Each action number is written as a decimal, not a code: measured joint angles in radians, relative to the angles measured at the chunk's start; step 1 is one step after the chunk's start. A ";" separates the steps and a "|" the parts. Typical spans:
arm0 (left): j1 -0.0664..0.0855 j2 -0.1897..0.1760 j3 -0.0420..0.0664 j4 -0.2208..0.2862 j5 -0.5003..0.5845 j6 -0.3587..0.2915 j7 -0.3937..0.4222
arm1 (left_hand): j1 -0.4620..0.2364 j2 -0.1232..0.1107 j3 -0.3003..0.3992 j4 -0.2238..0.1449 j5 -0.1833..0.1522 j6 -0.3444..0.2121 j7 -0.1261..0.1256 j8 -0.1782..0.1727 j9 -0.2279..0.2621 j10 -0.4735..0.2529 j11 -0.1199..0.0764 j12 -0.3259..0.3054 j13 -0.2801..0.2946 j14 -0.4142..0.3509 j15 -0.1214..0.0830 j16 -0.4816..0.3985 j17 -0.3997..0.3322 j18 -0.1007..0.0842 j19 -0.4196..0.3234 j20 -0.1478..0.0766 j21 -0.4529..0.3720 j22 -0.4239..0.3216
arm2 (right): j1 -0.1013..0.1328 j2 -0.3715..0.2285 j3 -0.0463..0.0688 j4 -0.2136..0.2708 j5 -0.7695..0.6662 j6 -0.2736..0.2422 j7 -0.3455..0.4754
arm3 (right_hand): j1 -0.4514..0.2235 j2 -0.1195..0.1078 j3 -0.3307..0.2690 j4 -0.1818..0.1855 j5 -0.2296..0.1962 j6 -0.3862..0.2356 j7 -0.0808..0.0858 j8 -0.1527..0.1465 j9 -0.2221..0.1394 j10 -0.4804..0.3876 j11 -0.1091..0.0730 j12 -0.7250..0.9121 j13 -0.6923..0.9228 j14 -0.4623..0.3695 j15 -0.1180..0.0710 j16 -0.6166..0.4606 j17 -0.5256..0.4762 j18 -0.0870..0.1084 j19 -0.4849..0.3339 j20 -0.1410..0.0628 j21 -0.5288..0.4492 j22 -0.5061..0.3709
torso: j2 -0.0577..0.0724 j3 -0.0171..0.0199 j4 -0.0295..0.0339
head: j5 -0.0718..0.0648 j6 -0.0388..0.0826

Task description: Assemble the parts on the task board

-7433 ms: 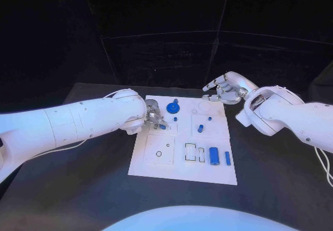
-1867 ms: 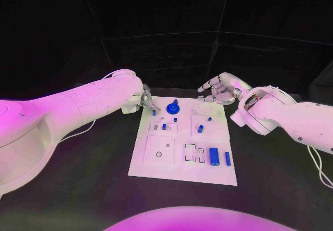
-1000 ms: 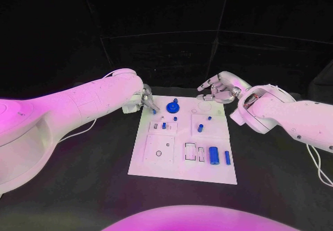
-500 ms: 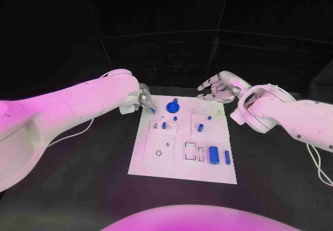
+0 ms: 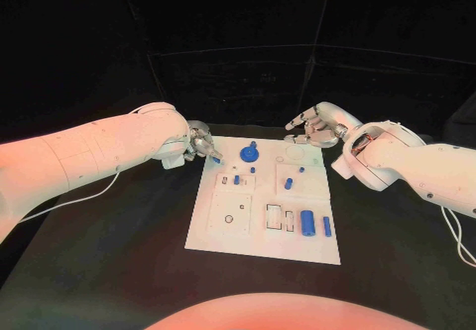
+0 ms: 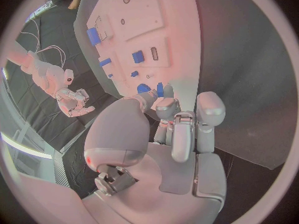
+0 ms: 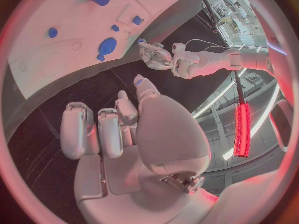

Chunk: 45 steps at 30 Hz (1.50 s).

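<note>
The left silver hand (image 5: 201,146) is sitting in the upper left part of the head view, just past the far left corner of the white flat task board (image 5: 223,237). Its fingertips are pinching a small blue peg (image 5: 217,159), and the other fingers are curling in close. In the left wrist view the same hand (image 6: 177,129) is holding that little blue peg (image 6: 160,89) at its fingertips, above the edge of the board (image 6: 177,15).

The right silver hand (image 5: 316,128) is hanging in the upper right part of the head view, over the far right corner of the board. Its fingers are bending inward and nothing is showing inside them. In the right wrist view this hand (image 7: 118,129) is curling its fingers over the black table (image 7: 69,92) with nothing between them.

On the board, near its top middle, a blue round knob part (image 5: 248,150) is standing. Below it a small blue stud (image 5: 252,169) and a short blue pin (image 5: 236,180) are sitting in the upper middle area. A blue slanted peg (image 5: 287,183) is lying to the right of the middle. Lower right on the board, a fat blue cylinder (image 5: 307,224) and a thin blue bar (image 5: 327,226) are lying side by side.
</note>
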 measured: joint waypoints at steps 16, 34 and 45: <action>-0.034 -0.074 -0.003 0.141 0.003 -0.066 0.015 | -0.011 -0.010 0.012 -0.012 -0.003 0.000 0.000 0.004 0.001 0.000 0.000 0.000 -0.007 0.000 0.000 0.000 0.000 0.000 0.006 0.001 0.004 0.006 | -0.001 0.003 0.000 -0.006 0.003 0.003 0.004 | -0.004 0.004 0.000 0.000 0.007 0.000 0.000 0.000 0.000 0.000 0.000 0.000 0.000 0.000 0.000 0.000 0.000 0.000 0.000 0.000 0.000 0.000 | 0.000 -0.0012 -0.0013 | 0.012 -0.002; -0.057 -0.068 -0.004 0.154 0.003 -0.074 0.016 | -0.018 -0.017 0.029 -0.023 -0.004 -0.002 0.002 0.004 0.001 0.000 0.000 0.000 -0.011 0.000 0.000 0.000 0.000 0.000 0.007 0.001 0.008 0.009 | -0.001 0.005 0.000 -0.008 0.007 0.006 0.007 | -0.004 0.004 0.000 0.000 0.007 0.000 0.000 0.000 0.000 0.000 0.000 0.000 0.000 0.000 0.000 -0.004 0.000 0.000 0.000 0.000 -0.004 -0.001 | 0.003 0.0006 -0.0046 | 0.014 -0.003; -0.061 -0.060 -0.010 0.147 0.003 -0.057 0.003 | -0.017 -0.017 0.030 -0.024 -0.008 -0.002 0.002 0.007 0.000 0.000 0.000 0.000 -0.013 0.000 0.000 0.000 0.000 0.000 0.007 0.001 0.008 0.009 | -0.001 0.006 0.000 -0.008 0.007 0.007 0.009 | -0.004 0.004 0.000 0.000 0.007 0.000 0.000 0.000 0.000 0.000 0.000 0.000 0.000 0.000 0.000 -0.004 0.000 0.000 0.000 0.000 -0.004 -0.001 | 0.003 0.0006 -0.0049 | 0.014 -0.006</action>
